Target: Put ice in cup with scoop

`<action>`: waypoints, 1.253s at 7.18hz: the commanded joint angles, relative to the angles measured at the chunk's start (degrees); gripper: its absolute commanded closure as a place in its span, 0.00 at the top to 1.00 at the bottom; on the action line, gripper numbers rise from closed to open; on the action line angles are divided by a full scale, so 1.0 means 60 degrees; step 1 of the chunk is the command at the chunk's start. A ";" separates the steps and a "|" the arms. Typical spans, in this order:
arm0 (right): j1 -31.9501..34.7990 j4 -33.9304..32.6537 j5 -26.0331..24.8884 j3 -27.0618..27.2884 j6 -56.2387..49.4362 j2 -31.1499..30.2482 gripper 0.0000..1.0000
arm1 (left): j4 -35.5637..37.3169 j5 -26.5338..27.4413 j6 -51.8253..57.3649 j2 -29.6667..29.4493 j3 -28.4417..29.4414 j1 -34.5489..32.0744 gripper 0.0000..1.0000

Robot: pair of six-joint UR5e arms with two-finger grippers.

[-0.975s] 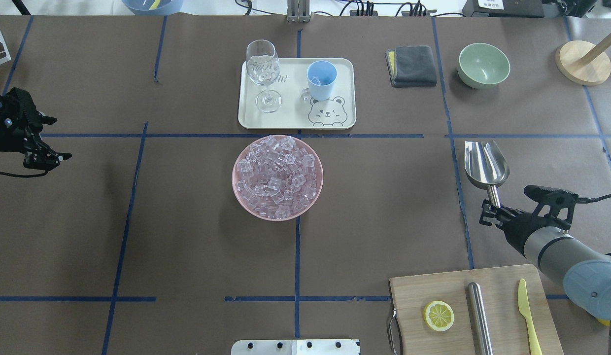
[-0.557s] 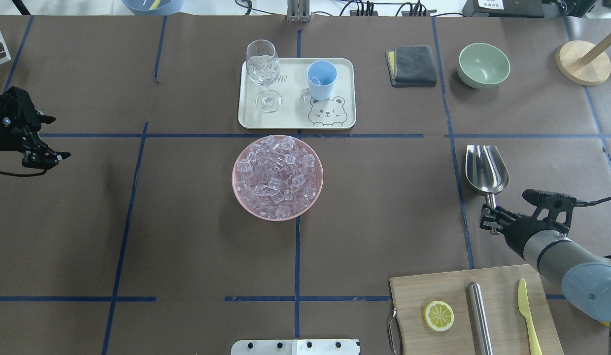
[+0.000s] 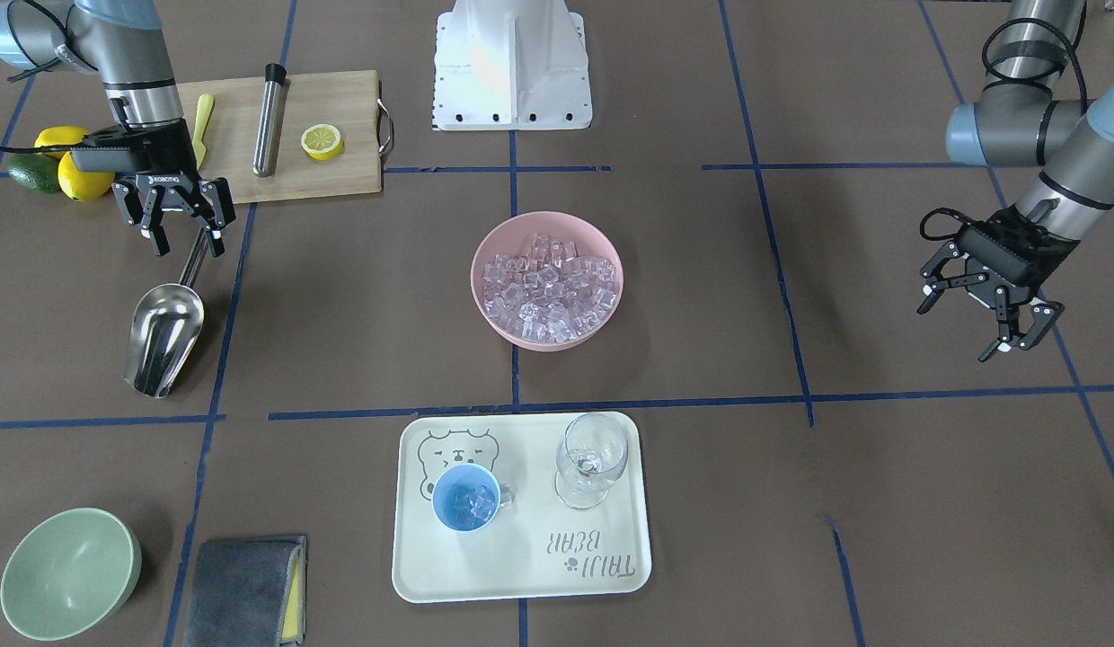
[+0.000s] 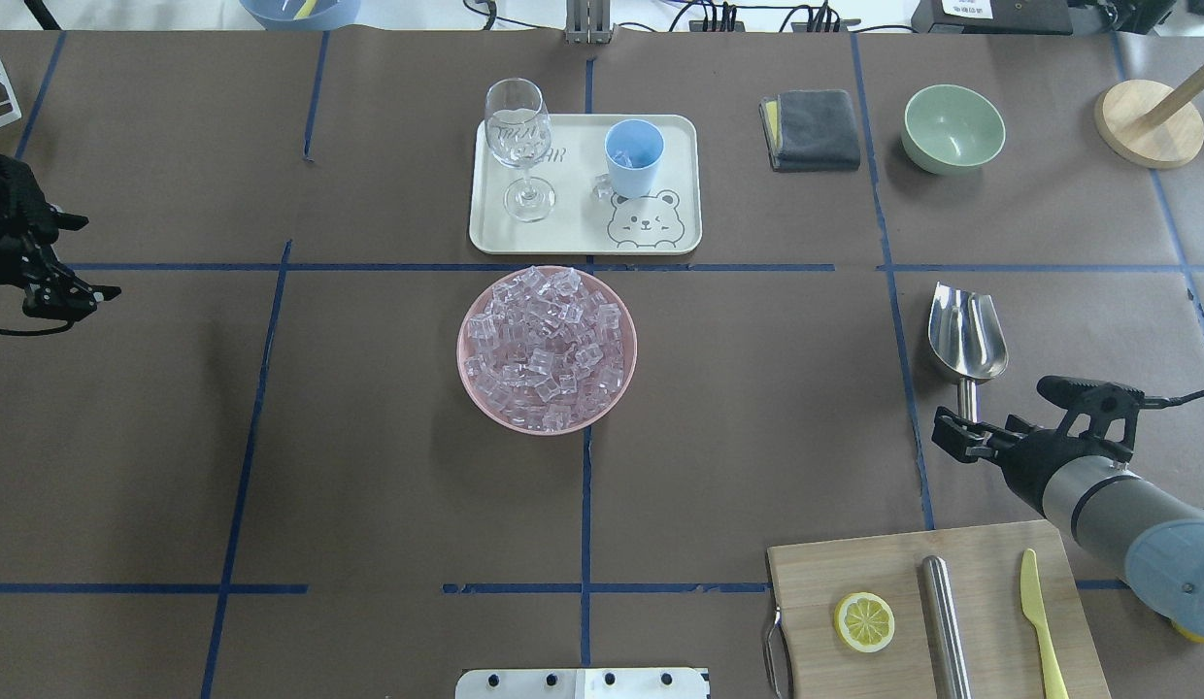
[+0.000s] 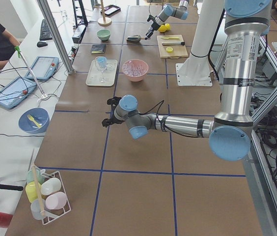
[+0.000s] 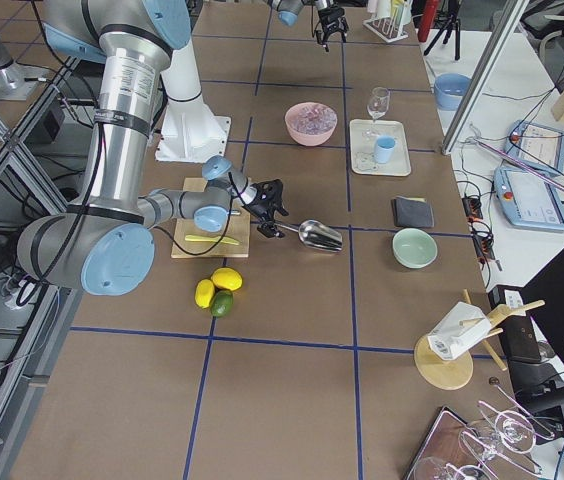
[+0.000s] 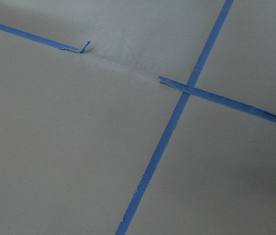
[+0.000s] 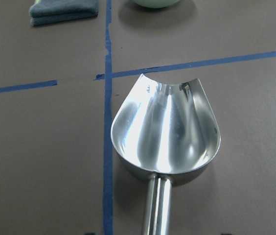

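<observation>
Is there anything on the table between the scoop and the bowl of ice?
Nothing visible. Between the scoop and the pink bowl there is only bare table with one blue tape line. The cutting board lies off that path, nearer the robot.

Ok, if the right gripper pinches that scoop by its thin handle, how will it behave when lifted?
Probably stiff: the scoop looks like polished steel. Its round, shiny rod handle may slip or twist in the right gripper, whose jaws stand open astride it. The wide bowl hangs off one end, so it will likely tip bowl-down unless clamped firmly.
</observation>
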 commanded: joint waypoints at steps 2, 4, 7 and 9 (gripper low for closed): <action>0.1912 0.0036 0.2797 0.0899 -0.1779 -0.0513 1.00 | 0.2387 -0.0037 0.0039 0.0020 -0.0652 -0.1518 1.00; 0.4955 0.0007 0.6412 0.0725 -0.4249 -0.0498 1.00 | 0.4376 -0.0357 0.0039 -0.0009 -0.1148 -0.3055 1.00; 0.9455 -0.0445 1.0872 -0.1160 -0.8426 -0.0090 1.00 | 0.8178 -0.3127 -0.0063 -0.0576 -0.1255 -0.4613 1.00; 1.0401 -0.2938 1.1132 -0.1181 -1.1479 0.0246 1.00 | 0.9324 -0.4092 -0.0035 -0.0087 -0.1430 -0.4703 1.00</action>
